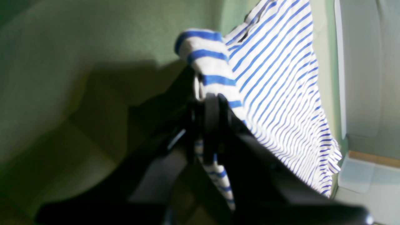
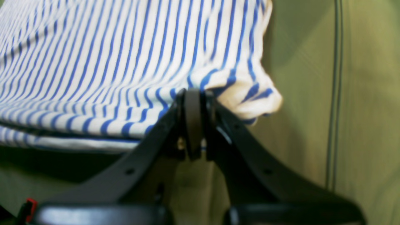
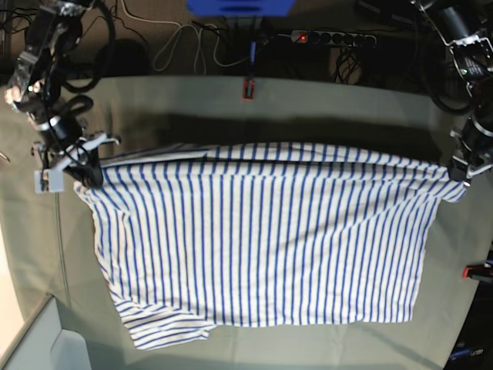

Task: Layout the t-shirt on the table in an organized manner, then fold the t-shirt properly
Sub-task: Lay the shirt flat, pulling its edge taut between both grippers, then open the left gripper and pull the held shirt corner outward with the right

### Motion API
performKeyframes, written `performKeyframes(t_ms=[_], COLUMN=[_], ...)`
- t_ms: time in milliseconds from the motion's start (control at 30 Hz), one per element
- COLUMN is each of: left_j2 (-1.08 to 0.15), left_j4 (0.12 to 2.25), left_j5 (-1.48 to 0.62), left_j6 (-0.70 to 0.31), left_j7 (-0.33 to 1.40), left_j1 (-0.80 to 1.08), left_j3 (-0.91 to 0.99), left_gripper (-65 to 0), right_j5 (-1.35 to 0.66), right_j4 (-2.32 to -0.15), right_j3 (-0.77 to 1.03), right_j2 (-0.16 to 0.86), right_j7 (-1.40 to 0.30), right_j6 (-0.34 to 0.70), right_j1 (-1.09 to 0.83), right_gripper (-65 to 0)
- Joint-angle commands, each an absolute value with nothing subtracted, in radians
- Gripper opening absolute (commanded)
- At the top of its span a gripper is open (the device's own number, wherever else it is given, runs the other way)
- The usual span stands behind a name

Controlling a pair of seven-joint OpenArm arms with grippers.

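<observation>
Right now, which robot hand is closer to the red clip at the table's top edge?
Right. The right gripper sits nearer the red clip; the left gripper is farther away.

T-shirt (image 3: 262,231) spread across table (image 3: 231,100) centre — claws (image 3: 83,166) at both far corners.

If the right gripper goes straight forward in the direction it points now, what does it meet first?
The right gripper is shut on the t-shirt, so the striped cloth lies directly ahead of its tips. Beyond that bunched edge, the wrist view suggests the green table cover, though depth there is unclear.
</observation>
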State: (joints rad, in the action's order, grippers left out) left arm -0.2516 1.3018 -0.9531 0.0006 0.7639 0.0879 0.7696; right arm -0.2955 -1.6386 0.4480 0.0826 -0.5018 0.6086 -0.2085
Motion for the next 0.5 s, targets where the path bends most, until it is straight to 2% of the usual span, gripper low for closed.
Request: performKeyframes(t_ms=[0, 100, 233, 333, 467], left_j2=[-0.272, -0.272, -0.268, -0.266, -0.272], left_j4=[1.322, 1.313, 1.313, 1.323, 1.325], left_j5=[-0.967, -0.964, -0.964, -0.964, -0.966], left_j6=[-0.005, 0.002, 0.002, 0.002, -0.002], left_j7=[0.782, 0.871, 0.911, 0.909, 0.914], left_j1=[0.054, 0.013, -0.013, -0.015, -0.005], left_j3=[0.779, 0.786, 0.82, 0.823, 0.834], left_gripper=[-61.3, -48.9, -32.7, -28.1, -27.9], right_j5=[-0.312, -0.312, -0.312, -0.314, -0.314], right_j4=[-1.639, -1.586, -1.563, -1.587, -1.609], right_j3=[0.427, 0.38, 0.381, 0.447, 0.536], right_j2=[0.114, 0.157, 0.163, 0.163, 0.154], right_j7=[-0.476, -0.476, -0.472, -0.473, -0.475], right_j6=[0.615, 0.615, 0.615, 0.615, 0.615], right_j1=[-0.186, -0.131, -0.082, -0.085, -0.133], right_gripper=[-60.6, -49.6, -36.9, -31.5, -29.8])
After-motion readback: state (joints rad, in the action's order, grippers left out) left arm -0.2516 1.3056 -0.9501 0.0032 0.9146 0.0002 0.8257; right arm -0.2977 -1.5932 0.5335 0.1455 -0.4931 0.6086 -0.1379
